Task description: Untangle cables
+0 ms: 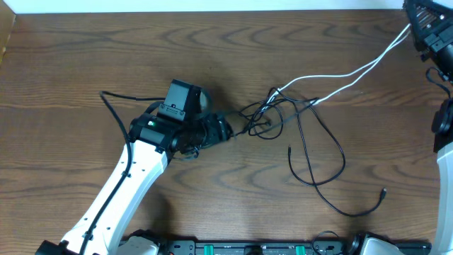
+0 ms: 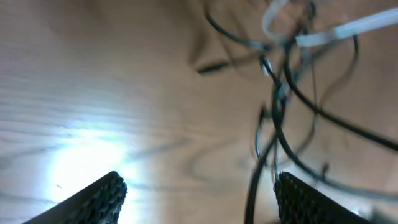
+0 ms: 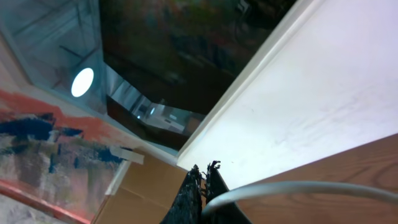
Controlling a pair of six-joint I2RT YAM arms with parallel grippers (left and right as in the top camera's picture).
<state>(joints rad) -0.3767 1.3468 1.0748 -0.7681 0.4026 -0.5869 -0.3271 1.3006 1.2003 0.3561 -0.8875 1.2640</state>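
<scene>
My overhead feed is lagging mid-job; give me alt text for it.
A knot of thin black cables lies centre-frame, the left end effector at its left edge. A white cable runs doubled from the knot to the right end effector at the top-right corner.

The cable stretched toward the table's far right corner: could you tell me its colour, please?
White; the cable shows best in the overhead view.

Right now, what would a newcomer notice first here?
The white cable runs in two long strands from the black cable tangle at mid-scene up to the right gripper, shut on it at the far right corner. The left gripper sits open right beside the tangle.
</scene>
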